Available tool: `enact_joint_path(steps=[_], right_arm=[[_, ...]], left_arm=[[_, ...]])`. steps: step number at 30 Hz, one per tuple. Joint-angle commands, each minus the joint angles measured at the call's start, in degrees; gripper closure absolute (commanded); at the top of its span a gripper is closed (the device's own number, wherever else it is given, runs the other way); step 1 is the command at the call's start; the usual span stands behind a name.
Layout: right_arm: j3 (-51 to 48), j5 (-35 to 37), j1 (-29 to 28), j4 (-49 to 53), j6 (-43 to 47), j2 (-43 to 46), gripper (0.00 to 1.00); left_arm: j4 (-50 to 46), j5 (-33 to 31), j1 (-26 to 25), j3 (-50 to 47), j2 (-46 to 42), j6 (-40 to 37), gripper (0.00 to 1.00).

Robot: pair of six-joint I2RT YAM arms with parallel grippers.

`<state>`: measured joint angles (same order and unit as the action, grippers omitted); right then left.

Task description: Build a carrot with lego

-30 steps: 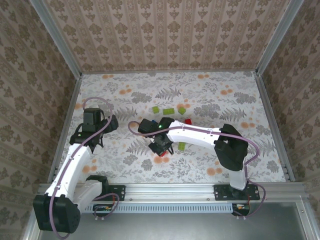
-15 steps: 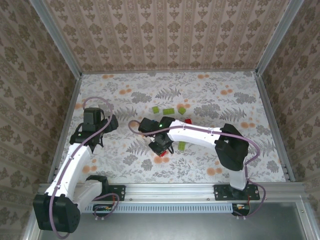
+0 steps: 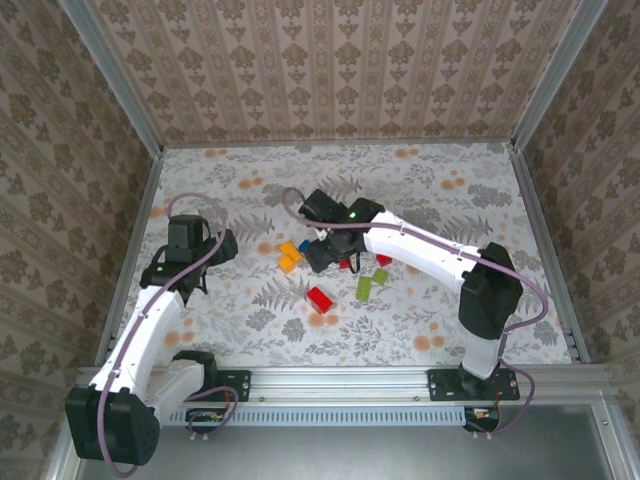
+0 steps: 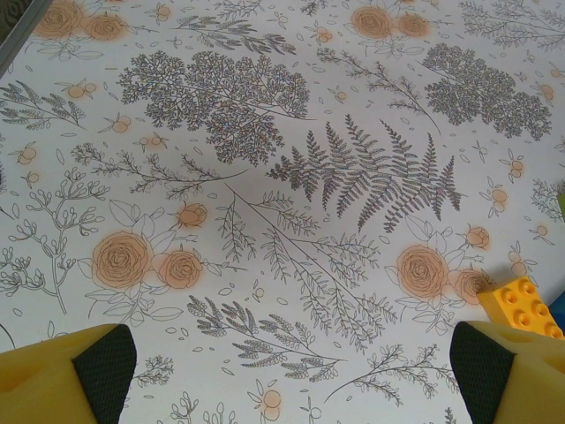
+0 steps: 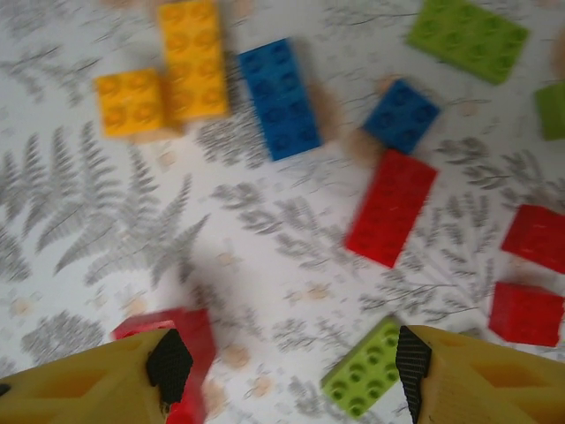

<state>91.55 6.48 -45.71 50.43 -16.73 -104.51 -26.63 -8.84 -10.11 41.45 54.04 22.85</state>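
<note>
Both pairs of jaws stand apart and empty, the right gripper (image 5: 290, 360) above the small studded plastic lego bricks (image 5: 391, 208) in red, blue, green and orange-yellow lying loose mid-table on the flowered tablecloth (image 5: 265, 238), the left gripper (image 4: 291, 360) high over bare tablecloth to the left of the bricks.

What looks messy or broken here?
Nothing looks broken. The lego lies scattered flat on the table, red, blue, green and yellow pieces pointing every which way.
</note>
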Motion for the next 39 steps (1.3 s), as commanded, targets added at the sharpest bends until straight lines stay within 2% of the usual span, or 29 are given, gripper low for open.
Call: enact_joint_path(steps=[1, 6, 13, 30, 39], right_arm=[[0.3, 0.0, 3.4, -2.3, -1.1, -3.5, 0.31], [2.9, -3.7, 7.5, -4.1, -1.0, -9.7, 0.31], [4.8, -6.1, 9.7, -5.1, -0.8, -15.6, 0.31], [2.6, -7.6, 10.7, -5.9, -1.0, -18.6, 0.34], [0.3, -7.5, 10.7, -6.5, -1.4, -18.0, 0.4]], left_arm=[[-0.3, -0.6, -0.4, 1.7, 0.2, -1.0, 0.05], [-0.4, -0.7, -0.4, 1.7, 0.1, -1.1, 0.05], [-0.3, -1.1, -0.7, 1.7, 0.2, -1.0, 0.05], [-0.1, -1.6, -0.8, 1.8, 1.2, -1.1, 0.05], [0.1, -1.6, -0.9, 1.8, 1.3, -1.1, 0.05]])
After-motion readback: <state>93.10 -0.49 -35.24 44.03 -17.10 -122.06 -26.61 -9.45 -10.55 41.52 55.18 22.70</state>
